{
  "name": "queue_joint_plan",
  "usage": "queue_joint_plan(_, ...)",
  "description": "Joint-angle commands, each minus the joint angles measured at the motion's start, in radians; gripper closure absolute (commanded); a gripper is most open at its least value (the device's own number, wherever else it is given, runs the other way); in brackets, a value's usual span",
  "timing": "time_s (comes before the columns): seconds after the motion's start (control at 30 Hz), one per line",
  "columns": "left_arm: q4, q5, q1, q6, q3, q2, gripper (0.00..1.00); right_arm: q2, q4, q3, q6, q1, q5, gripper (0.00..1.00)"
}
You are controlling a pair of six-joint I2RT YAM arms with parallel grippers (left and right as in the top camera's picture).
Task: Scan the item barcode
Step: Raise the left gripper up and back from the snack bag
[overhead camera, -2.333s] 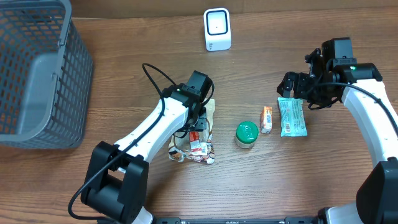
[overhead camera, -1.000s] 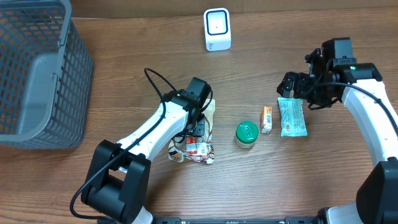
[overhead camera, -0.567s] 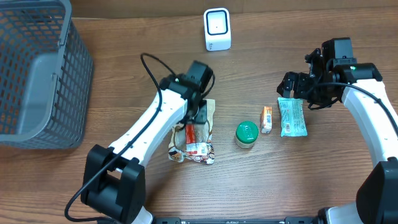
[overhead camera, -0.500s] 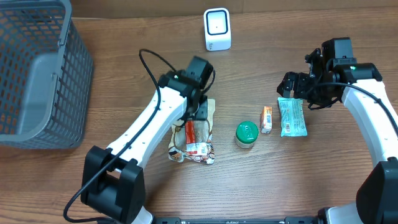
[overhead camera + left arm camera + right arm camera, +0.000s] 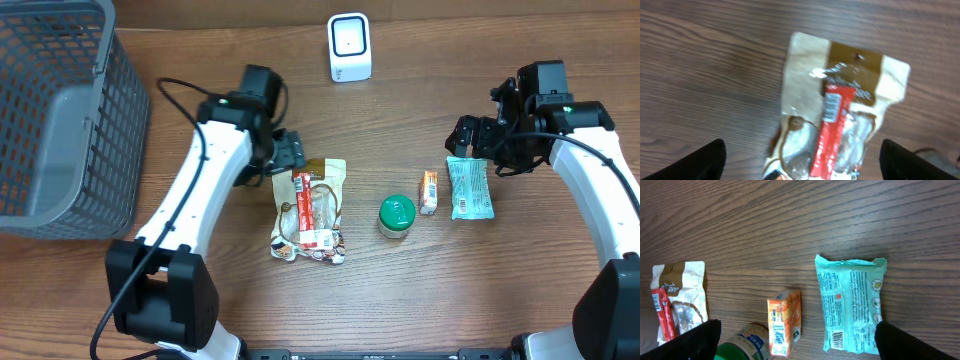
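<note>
**A:** From above, where's the pouch (image 5: 310, 210)?

**B:** Flat on the tabletop (image 5: 480, 290), just left of the jar (image 5: 397, 215). The left hand (image 5: 289, 155) hovers by its top edge, spread wide and empty. The right hand (image 5: 470, 138) is wide too, above the teal pack (image 5: 469, 188).

**A:** Left wrist?

**B:** It looks like light, soft, crinkly film that is likely slippery and floppy. I'd pinch the flat sealed top. The red bar (image 5: 832, 125) carries a white striped label (image 5: 832, 106), possibly the barcode. The print is unreadable.

**A:** Right wrist?

**B:** The pouch sits at the far left. The pack shows a barcode (image 5: 837, 340) at its lower corner. Nothing else is legible.
</note>
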State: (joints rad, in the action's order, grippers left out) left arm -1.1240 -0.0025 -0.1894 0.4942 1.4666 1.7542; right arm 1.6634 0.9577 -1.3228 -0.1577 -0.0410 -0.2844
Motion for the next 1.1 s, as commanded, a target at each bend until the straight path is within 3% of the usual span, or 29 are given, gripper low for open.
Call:
queue_joint_plan(0.0,-0.002,0.019,0.050,0.000,0.022,-0.023,0.07,-0.018,-0.005,-0.008,-0.002,-0.005,-0.005,0.00)
queue_joint_plan(0.07,-0.002,0.019,0.069,0.000,0.022,-0.023,0.00,-0.018,-0.005,-0.008,-0.002,-0.005,-0.005,0.00)
queue_joint_plan(1.07,0.006,0.021,0.071,0.007,0.022,-0.023,0.00,-0.018,-0.005,-0.008,-0.002,-0.005,-0.005,0.00)
